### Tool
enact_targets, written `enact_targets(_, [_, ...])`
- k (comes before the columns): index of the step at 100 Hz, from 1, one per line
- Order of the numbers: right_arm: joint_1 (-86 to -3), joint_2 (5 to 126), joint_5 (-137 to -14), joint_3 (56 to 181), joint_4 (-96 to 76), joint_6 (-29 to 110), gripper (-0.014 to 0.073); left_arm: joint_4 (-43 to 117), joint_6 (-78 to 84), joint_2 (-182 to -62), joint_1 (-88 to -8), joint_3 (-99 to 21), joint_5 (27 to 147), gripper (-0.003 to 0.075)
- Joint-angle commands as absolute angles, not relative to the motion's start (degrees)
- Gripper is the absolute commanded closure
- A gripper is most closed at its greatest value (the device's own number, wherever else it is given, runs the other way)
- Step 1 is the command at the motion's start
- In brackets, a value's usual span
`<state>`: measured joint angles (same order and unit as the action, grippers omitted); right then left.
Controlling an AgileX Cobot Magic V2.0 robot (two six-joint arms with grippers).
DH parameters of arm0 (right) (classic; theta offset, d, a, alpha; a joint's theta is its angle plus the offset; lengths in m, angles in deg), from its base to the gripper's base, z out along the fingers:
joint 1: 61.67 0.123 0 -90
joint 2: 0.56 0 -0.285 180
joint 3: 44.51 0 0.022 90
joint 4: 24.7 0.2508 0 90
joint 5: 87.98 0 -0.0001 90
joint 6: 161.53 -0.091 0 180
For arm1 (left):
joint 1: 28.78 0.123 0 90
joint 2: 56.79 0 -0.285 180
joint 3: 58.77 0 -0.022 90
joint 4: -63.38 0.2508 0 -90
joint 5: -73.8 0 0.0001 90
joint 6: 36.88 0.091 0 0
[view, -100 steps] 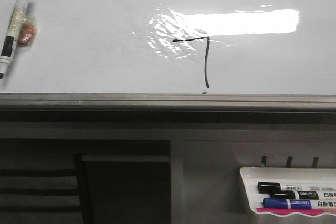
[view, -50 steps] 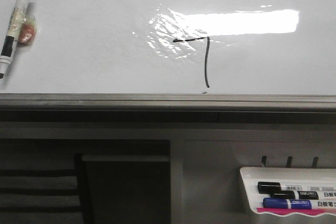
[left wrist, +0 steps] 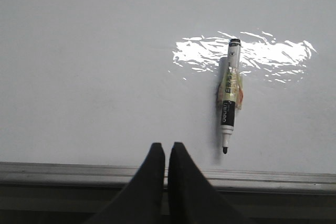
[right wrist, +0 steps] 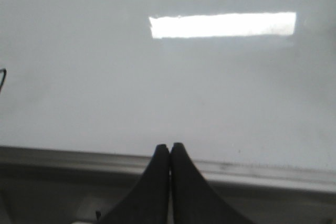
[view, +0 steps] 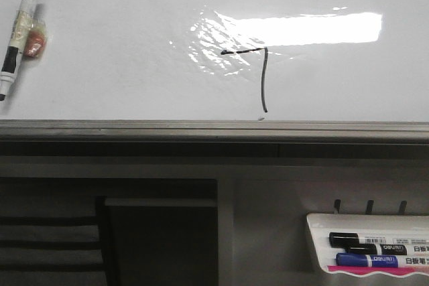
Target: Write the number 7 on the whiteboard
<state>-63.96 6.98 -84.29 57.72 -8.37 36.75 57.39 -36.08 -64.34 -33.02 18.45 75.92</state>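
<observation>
The number 7 stands drawn in thin black marker on the whiteboard, near the middle of the front view, its short wavy top stroke lying inside the wrinkled shiny patch at the end of the bright rectangular glare, its longer downstroke ending just above the grey edge rail; a tiny dark speck sits just below the stroke's end, too small to identify; in the right wrist view only a sliver of a black stroke shows at the picture's edge.

A black-capped marker clings to the board far to the left of the figure, tip downward, with a small orange-and-clear lump stuck to its barrel; its label is too blurred to read.

Below the rail, at the lower right, a white tray holds two black markers and a blue one, cut off by the frame; their labels read "deli" plus Chinese characters.

The left gripper and right gripper each show empty fingers pressed together, tips before the rail.
</observation>
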Motion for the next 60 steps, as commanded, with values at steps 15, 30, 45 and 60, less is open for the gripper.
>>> enact_targets(15, [-64.23, 5.43, -90.94, 55.97, -7.94, 36.90, 0.0665, 56.91, -35.89, -62.59, -32.93, 20.46, 71.49, 0.0741])
enact_targets(30, [-64.23, 5.43, -91.76, 55.97, -8.22, 37.10, 0.0665, 56.91, -35.89, -62.59, -32.93, 20.46, 71.49, 0.0741])
enact_targets(45, [-64.23, 5.43, -92.06, 55.97, -10.21, 35.51, 0.0665, 56.91, -35.89, -62.59, -32.93, 20.46, 71.49, 0.0741])
enact_targets(60, [-64.23, 5.43, -94.37, 55.97, -30.65, 16.27, 0.0665, 56.91, -35.89, -62.59, -32.93, 20.46, 71.49, 0.0741])
